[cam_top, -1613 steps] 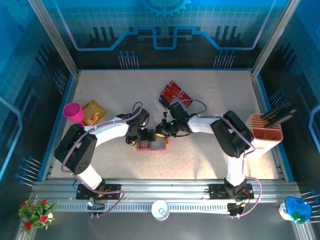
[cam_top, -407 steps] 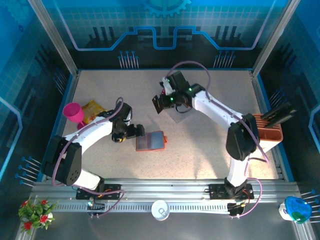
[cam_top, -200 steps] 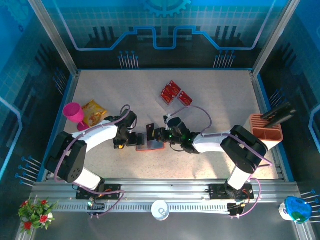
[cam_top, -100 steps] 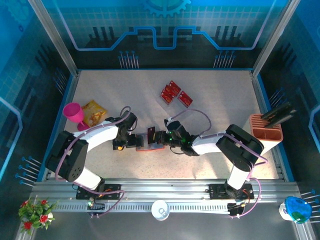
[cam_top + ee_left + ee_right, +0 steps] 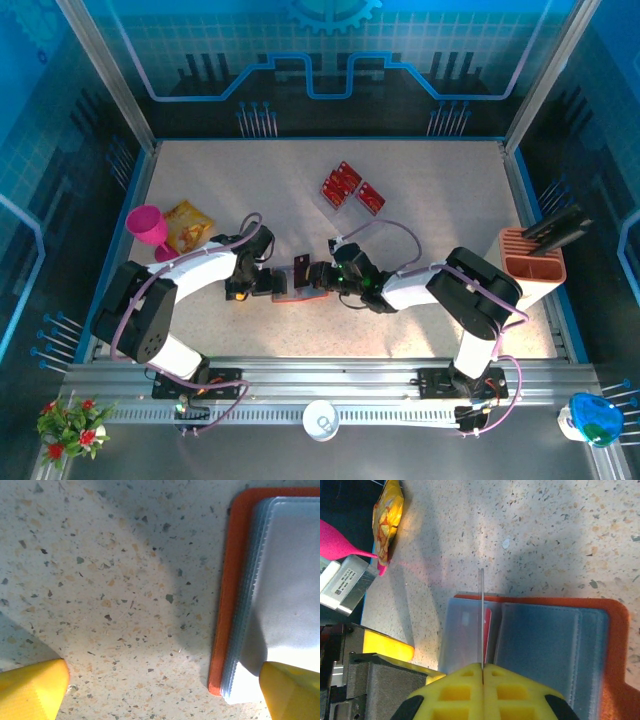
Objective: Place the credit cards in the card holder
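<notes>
the speckled table carries the card holder, lying open near its middle between both arms. the left end effector is spread wide, one fingertip over the holder's corner. the right end effector is pinched on a credit card standing on edge over the pockets. other credit cards lie toward the table's far edge.

Pink goblet just beside a yellow snack bag at the speckled table's left edge; orange slotted rack far right; red flowers, white cup at the near rail
</notes>
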